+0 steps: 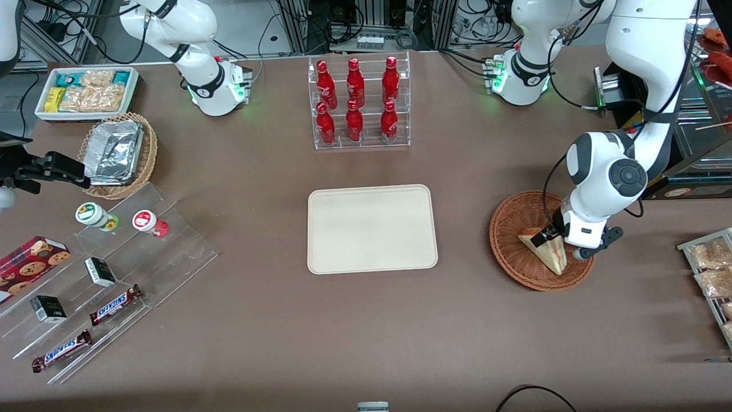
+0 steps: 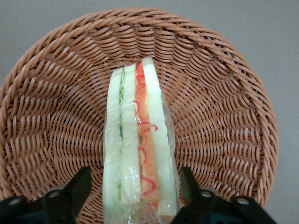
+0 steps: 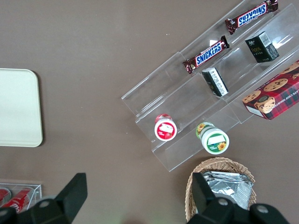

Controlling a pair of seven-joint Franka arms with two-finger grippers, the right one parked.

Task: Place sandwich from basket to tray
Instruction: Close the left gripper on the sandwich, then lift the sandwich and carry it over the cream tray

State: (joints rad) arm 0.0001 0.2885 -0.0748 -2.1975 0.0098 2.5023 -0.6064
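The sandwich, a white-bread wedge in clear wrap with a red-orange and green filling stripe, stands on edge in the reddish-brown wicker basket toward the working arm's end of the table. My left gripper is down in the basket, open, with one black finger on each side of the sandwich and a small gap on both sides. The left wrist view shows the sandwich, the basket and the gripper. The cream tray lies flat at the table's middle, beside the basket, with nothing on it.
A clear rack of red bottles stands farther from the front camera than the tray. A wire rack of snack bags is beside the basket. Toward the parked arm's end are an acrylic display, a tan foil basket and a white snack bin.
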